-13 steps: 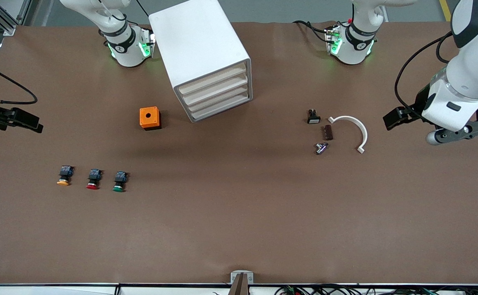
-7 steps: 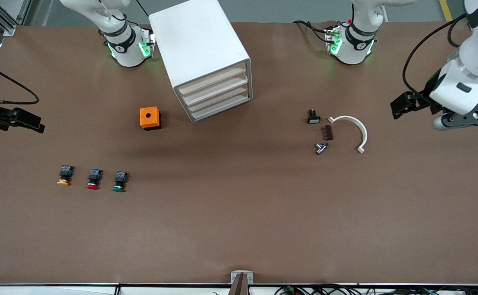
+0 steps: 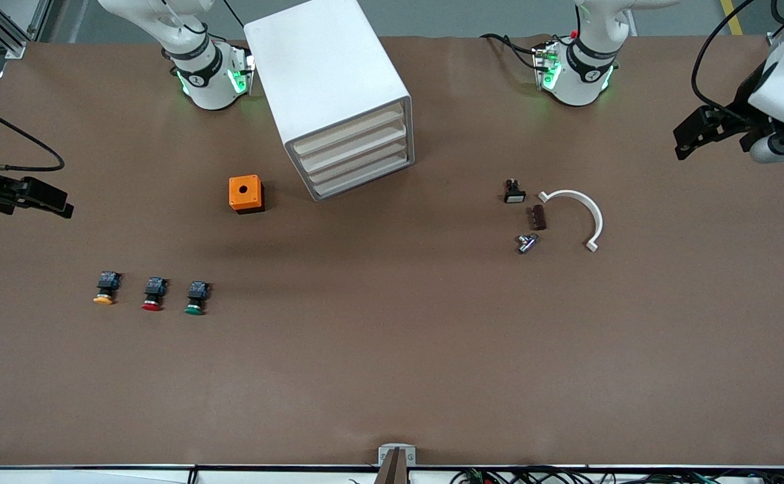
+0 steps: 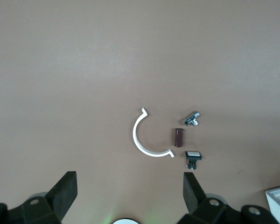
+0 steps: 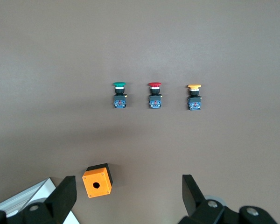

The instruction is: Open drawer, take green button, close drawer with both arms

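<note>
Nearest the front camera I read the green-capped button (image 3: pixel 195 298) on the table (image 3: pixel 392 376), beside the red-capped button (image 3: pixel 153 294) and the orange-capped button (image 3: pixel 105 288). Farther off, the cabinet (image 3: pixel 328 87) holds all four drawers pushed in, the lowest drawer (image 3: pixel 364 180) included. The right gripper (image 5: pixel 126 193) and left gripper (image 4: pixel 129 190) hang released, fingers spread, over their own table ends.

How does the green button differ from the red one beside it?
The green button has a green cap, the red button a red one. Green ends the row of three, toward the left arm's end; red sits in the middle, next to the yellow-orange button. Both lie on the table, with black-and-blue bodies, alike in size and pose.
</note>
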`<state>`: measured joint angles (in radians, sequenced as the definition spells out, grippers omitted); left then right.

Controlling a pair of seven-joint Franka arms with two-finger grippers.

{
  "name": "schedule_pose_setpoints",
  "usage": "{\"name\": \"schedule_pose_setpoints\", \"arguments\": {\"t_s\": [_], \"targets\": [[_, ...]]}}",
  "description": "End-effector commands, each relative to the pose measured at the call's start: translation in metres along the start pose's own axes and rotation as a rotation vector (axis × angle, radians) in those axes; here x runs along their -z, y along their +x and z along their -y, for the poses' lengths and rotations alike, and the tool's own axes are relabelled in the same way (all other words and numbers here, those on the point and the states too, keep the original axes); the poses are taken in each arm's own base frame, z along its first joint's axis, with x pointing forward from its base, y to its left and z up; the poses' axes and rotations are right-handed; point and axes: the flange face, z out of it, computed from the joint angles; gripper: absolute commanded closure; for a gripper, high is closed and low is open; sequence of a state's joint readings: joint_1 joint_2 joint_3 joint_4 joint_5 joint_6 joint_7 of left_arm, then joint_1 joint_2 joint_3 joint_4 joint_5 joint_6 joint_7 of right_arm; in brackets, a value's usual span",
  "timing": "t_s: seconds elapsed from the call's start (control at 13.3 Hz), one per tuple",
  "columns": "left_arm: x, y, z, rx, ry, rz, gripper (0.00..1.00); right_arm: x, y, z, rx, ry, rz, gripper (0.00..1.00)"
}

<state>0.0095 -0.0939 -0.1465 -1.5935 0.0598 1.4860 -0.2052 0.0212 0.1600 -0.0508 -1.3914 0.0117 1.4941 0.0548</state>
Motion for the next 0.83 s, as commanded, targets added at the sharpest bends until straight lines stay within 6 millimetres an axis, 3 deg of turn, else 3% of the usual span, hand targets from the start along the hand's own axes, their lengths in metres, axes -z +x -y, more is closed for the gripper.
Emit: {"name": "schedule_pose_setpoints", "arguments": {"t_s": [0.0, 0.75], "targets": [[0.001, -0.009, 0.009, -0.029, -0.008, -0.014, 0.0, 0.004, -0.001, 0.0, 0.002, 0.005, 0.001, 0.0], [0.014, -0.005, 0.012, -0.025, -0.019, -0.033, 0.0, 0.004, -0.001, -0.001, 0.001, 0.005, 0.001, 0.0]]}}
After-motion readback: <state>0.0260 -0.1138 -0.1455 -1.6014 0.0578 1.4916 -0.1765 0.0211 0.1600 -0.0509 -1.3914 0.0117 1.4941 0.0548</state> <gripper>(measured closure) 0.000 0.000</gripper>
